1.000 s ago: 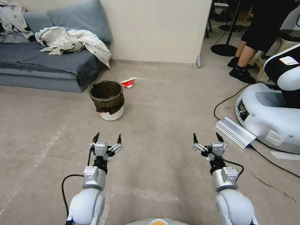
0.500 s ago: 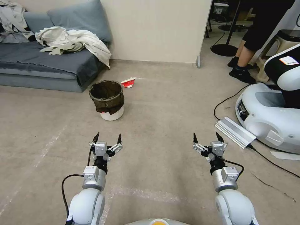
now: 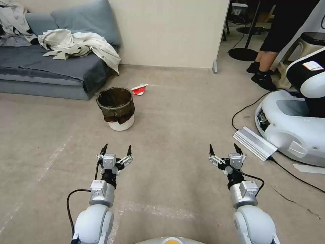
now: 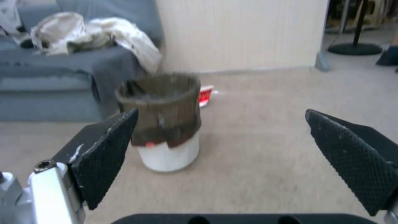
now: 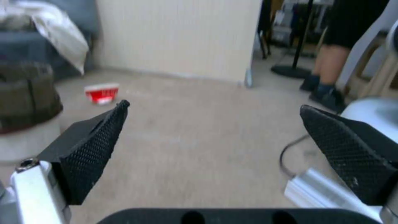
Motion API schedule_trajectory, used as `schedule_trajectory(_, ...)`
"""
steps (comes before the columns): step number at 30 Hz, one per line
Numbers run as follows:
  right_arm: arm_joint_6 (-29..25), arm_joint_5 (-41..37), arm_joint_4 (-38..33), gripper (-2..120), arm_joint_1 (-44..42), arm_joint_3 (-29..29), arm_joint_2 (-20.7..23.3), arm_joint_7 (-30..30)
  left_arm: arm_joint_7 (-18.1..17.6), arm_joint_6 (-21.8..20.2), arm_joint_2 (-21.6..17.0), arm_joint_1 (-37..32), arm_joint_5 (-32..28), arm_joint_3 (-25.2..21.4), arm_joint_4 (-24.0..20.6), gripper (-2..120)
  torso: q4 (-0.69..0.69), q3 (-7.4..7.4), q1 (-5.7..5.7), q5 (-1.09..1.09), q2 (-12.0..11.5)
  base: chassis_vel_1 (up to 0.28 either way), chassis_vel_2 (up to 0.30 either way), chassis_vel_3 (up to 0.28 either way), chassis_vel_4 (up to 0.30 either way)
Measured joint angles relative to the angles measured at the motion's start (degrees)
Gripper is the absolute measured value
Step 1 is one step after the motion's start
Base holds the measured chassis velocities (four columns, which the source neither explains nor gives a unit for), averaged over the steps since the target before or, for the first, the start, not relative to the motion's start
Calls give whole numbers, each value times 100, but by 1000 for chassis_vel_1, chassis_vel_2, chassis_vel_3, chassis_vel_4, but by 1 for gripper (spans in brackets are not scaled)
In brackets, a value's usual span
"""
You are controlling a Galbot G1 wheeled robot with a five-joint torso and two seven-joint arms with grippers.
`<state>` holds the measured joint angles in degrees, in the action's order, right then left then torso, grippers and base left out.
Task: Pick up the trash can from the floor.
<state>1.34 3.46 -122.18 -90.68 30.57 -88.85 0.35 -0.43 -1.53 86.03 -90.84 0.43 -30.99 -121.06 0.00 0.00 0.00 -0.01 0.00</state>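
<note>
Two end effectors hang above the floor (image 3: pixel 176 112) in the head view, both on the near side of the trash can (image 3: pixel 116 108) and well apart from it: the left end effector (image 3: pixel 115 150) sits almost straight in front of the can, the right end effector (image 3: pixel 225 149) farther off to the can's right, each with its black fingers spread wide and holding nothing. The trash can stands upright on the carpet, its dark bag folded over the rim and its white base showing below. Just behind the can lies a crushed red-and-white cup (image 3: pixel 139 89), and behind and to the can's left is a grey sofa (image 3: pixel 50 73) with a pale crumpled garment (image 3: pixel 79 45) draped over its seat. Well to the can's right stand a white robot base (image 3: pixel 291 123) and a ribbed silver strip (image 3: pixel 254 143) beside a black cable (image 3: pixel 245 108). In the left wrist view the trash can (image 4: pixel 166 121) stands ahead between the parted fingers (image 4: pixel 105 155) of the left end effector (image 4: pixel 224 161), closer to one finger, with the cup (image 4: pixel 205 95) just behind it. In the right wrist view the trash can (image 5: pixel 27 109) is cut by the edge, the cup (image 5: pixel 101 92) lies beyond it, and the right end effector (image 5: pixel 217 155) is spread open over bare carpet.
</note>
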Motion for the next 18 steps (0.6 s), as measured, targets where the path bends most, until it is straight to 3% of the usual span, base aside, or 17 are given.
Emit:
schedule_trajectory(3, 114, 260, -692, 100, -156, -108, -277, 42, -54, -171, 13, -203, 58, 56, -661, 100, -2, 0, -1, -2, 1, 0, 0, 0, 0)
schedule_trajectory(4, 114, 260, -692, 100, -156, -108, -277, 42, -54, -171, 13, -203, 58, 56, -661, 100, -2, 0, -1, -2, 1, 0, 0, 0, 0)
schedule_trajectory(8, 113, 232, -781, 100, -162, -150, -326, 28, -123, -394, 36, -468, 133, 133, -1518, 100, 0, 0, 0, 0, 0, 0, 0, 0, 0)
schedule_trajectory(10, 120, 227, -780, 100, -165, -135, -326, 16, -139, -446, 39, -535, 149, 148, -1741, 100, 0, 0, -1, 2, 1, 0, 0, 0, 0)
schedule_trajectory(18, -30, 118, -456, 100, -187, 16, -231, -74, -118, -45, -109, -581, 0, -184, -1413, 100, -1, 0, -1, 1, 0, 0, 0, 0, 0)
